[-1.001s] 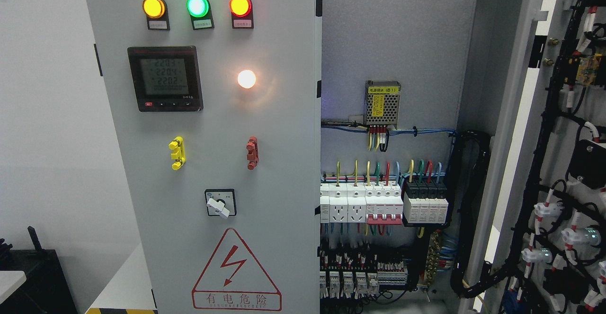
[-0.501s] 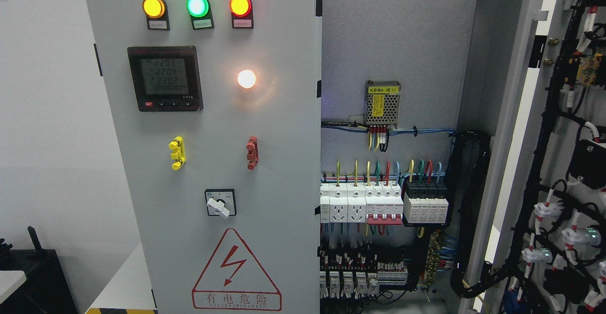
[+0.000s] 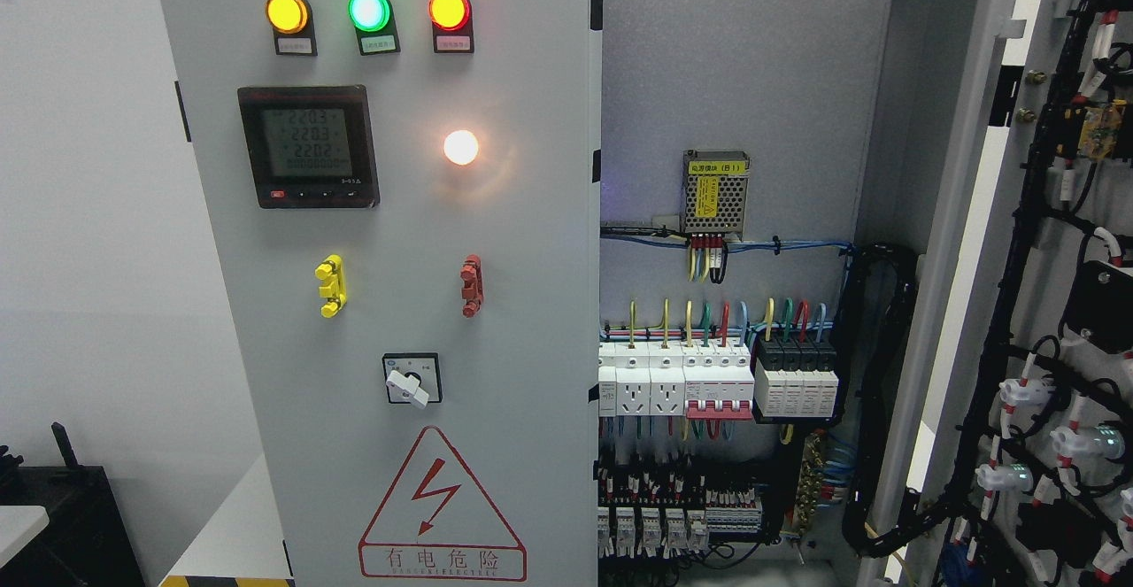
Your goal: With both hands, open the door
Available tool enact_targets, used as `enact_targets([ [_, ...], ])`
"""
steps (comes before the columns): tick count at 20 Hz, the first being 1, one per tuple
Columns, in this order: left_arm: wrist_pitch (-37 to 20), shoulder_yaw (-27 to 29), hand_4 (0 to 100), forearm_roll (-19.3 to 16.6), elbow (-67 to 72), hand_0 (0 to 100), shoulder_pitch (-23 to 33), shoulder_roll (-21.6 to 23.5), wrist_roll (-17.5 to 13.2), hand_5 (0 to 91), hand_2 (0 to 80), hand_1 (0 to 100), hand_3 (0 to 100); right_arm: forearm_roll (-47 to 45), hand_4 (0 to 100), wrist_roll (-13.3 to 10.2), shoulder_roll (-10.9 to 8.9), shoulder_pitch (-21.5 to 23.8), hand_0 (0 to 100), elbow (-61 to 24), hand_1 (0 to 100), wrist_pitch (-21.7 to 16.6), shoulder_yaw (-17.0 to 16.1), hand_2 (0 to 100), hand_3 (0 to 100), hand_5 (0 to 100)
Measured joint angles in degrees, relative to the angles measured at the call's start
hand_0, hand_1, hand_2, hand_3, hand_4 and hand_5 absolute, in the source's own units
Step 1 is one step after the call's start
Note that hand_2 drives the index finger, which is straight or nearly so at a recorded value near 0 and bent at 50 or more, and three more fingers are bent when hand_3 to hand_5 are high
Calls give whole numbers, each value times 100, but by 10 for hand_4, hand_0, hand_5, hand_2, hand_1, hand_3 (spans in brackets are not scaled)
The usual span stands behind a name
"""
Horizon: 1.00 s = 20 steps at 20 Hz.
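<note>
Neither hand is in view, so their state cannot be told; with the right door (image 3: 1053, 304) swung wide, the closed left door (image 3: 398, 304) probably wants a steady pull along its inner edge.

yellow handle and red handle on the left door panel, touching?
Apart. The head view shows the yellow handle and the red handle level with each other on the left door, with bare grey panel between them.

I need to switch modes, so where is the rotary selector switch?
In the head view, the rotary selector switch sits on the closed left door, low and central, just above the red warning triangle and below the yellow handle.
</note>
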Motion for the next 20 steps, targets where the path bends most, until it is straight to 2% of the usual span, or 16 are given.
enact_targets([
  [4, 0, 1, 42, -1, 0, 0, 0, 0, -1, 0, 0, 0, 0, 0, 0, -7, -14, -395, 0, 116, 0, 255, 57, 0, 0, 0],
  [14, 0, 2, 42, -2, 0, 0, 0, 0, -1, 0, 0, 0, 0, 0, 0, -10, -41, -1300, 0, 583, 0, 342, 220, 0, 0, 0],
  [20, 0, 3, 42, -1, 0, 0, 0, 0, -1, 0, 0, 0, 0, -362, 0, -11, -57, -1837, 0, 871, 0, 763, 323, 0, 0, 0],
])
